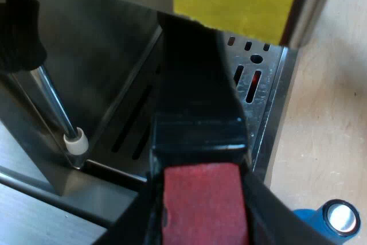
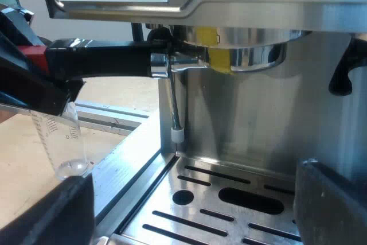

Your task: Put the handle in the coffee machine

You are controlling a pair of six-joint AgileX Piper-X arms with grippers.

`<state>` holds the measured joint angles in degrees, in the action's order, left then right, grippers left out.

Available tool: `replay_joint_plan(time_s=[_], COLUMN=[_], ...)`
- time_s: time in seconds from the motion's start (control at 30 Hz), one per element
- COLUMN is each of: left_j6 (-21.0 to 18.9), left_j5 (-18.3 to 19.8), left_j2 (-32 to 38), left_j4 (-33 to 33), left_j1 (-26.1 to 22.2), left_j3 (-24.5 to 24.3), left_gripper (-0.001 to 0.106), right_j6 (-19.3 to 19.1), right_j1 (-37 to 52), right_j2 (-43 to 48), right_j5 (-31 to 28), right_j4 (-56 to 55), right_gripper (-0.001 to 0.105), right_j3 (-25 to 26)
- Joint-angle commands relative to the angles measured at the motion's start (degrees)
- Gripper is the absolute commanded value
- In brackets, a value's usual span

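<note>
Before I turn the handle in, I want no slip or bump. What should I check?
1. Left gripper shut on the handle, at its red end: ok.
2. Holder raised to the head of the machine: ok.
3. Holder seated fully in the head: cannot tell.
4. Right gripper open, in front of the machine, apart from the handle: ok.
5. Wand hangs just under the handle; clear of its swing: cannot tell.
6. Glass stands beside the machine, below the left gripper, untouched: ok.
</note>
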<state>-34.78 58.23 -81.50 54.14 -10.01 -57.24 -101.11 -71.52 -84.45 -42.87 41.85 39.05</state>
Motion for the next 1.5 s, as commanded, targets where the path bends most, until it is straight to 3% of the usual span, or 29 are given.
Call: replay_joint_plan(time_s=[0.03,0.4,0.73,0.8,0.97,1.23,1.4,1.5], left_j6=[-0.08,0.1,0.23,0.23,0.23,0.23,0.23,0.23], left_j5=[9.57,9.57,9.47,9.48,9.48,9.48,9.48,9.48], left_j2=[1.75,1.75,1.75,1.75,1.75,1.75,1.75,1.75], left_j4=[-0.21,-0.33,-0.55,-0.53,-0.53,-0.64,-0.68,-0.68], left_j1=[0.52,0.52,0.52,0.52,0.52,0.52,0.52,0.52], left_j3=[-0.89,-0.89,-0.89,-0.89,-0.89,-0.89,-0.89,-0.89], left_gripper=[0.001,0.001,0.001,0.001,0.001,0.001,0.001,0.001], right_j6=[-0.29,-0.29,0.96,0.68,0.7,0.66,0.66,0.34], right_j1=[-0.15,-0.15,0.24,0.23,0.53,3.44,5.36,5.94], right_j2=[-0.05,-0.05,-1.68,-3.07,-7.99,-14.17,-17.69,-19.9], right_j5=[-0.18,-0.16,3.3,3.3,3.32,3.3,10.81,9.88], right_j4=[0.79,0.61,0.76,0.76,2.97,14.08,14.07,13.51], right_gripper=[0.072,0.072,0.072,0.069,0.043,0.042,0.042,0.042], right_j3=[0.05,0.05,0.05,0.05,0.16,0.9,4.64,8.01])
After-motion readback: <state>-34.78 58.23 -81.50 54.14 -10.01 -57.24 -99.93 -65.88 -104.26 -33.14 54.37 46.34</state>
